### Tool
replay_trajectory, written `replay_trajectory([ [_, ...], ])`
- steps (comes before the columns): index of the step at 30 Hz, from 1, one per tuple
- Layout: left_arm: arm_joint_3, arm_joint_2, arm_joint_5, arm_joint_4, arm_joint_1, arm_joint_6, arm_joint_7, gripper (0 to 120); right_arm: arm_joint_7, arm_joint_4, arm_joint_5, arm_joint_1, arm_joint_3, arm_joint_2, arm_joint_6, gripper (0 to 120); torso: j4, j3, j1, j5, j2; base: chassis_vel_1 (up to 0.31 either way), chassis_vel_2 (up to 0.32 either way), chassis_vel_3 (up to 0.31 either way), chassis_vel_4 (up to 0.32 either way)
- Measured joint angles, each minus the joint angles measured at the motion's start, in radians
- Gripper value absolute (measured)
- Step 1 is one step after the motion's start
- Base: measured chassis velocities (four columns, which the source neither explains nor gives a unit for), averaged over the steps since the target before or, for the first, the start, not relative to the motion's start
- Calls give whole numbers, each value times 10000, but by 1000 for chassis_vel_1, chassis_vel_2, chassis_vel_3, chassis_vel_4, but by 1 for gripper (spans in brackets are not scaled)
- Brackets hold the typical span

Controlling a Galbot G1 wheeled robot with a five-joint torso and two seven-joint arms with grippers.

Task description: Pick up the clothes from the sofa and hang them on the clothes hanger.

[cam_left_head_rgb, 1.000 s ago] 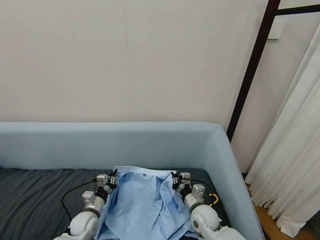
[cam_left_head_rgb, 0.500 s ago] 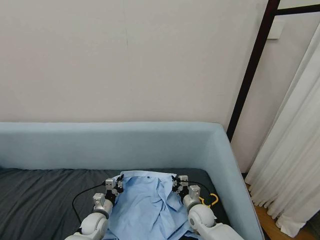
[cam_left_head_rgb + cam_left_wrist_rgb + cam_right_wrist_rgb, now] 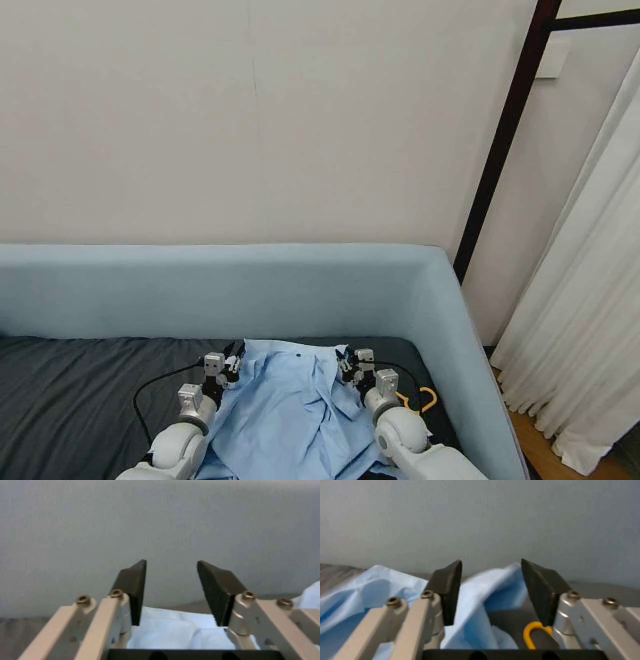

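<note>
You had the blue shirt (image 3: 290, 410) lying crumpled on the sofa's (image 3: 300, 285) dark seat, near its right end. The 2 grippers flanked its collar, the left gripper (image 3: 230, 364) at one shoulder and the right gripper (image 3: 348, 366) at the other, both with jaws spread. A yellow hanger (image 3: 427, 400) lay just beside your right arm.

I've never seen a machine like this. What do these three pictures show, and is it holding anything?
It is a wheeled robot with two arms. The wide picture comes from a camera on its head, looking down at a blue sofa. A light blue shirt lies on the seat, with a yellow hook beside it. The other two come from cameras on each wrist, looking out between that arm's fingers. The left gripper and right gripper sit either side of the shirt, both open, so nothing is held.
</note>
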Motion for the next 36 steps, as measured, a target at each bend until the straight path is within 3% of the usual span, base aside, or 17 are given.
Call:
replay_trajectory([
  [1, -3, 10, 0, -11, 1, 0, -4, 51, 10, 6, -3, 6, 4, -3, 1, 50, 0, 0, 0, 0, 0, 0, 0, 0, 0],
  [2, -67, 111, 0, -156, 42, 10, -27, 58, 78, 76, -50, 52, 42, -68, 6, 60, 0, 0, 0, 1, 0, 0, 0, 0, 0],
  [4, -121, 166, -1, -258, 119, 13, -28, 64, 102, 151, -56, 54, 60, -141, 6, 64, 0, 0, 0, 1, 0, 0, 0, 0, 0],
  [7, -434, 292, 9, -773, 586, -17, -26, 79, 153, 709, -5, -198, 157, -524, -46, 79, 1, 0, 0, 2, 0, 0, 0, 0, 0],
  [8, -434, 292, 9, -773, 586, -17, -26, 79, 153, 709, -5, -198, 157, -524, -46, 79, 1, 0, 0, 2, 0, 0, 0, 0, 0],
  [13, -1124, 320, 174, -1692, 1728, -338, 58, 97, 391, 2109, 335, -1094, 670, -1215, -568, 98, -1, -1, 0, 3, 1, 0, 0, 0, 0],
  [28, -1831, -274, 618, -3147, 3777, -1002, 385, 100, 429, 3888, 496, -2928, 2172, -2204, -1369, 100, 0, -2, -2, 3, 1, 0, 0, 0, 0],
  [36, -1930, -1014, 1255, -3495, 4972, -1580, 620, 100, -126, 3492, 212, -3991, 3116, -2415, -1418, 100, -2, -2, -2, 3, 1, 0, 0, 0, 0],
])
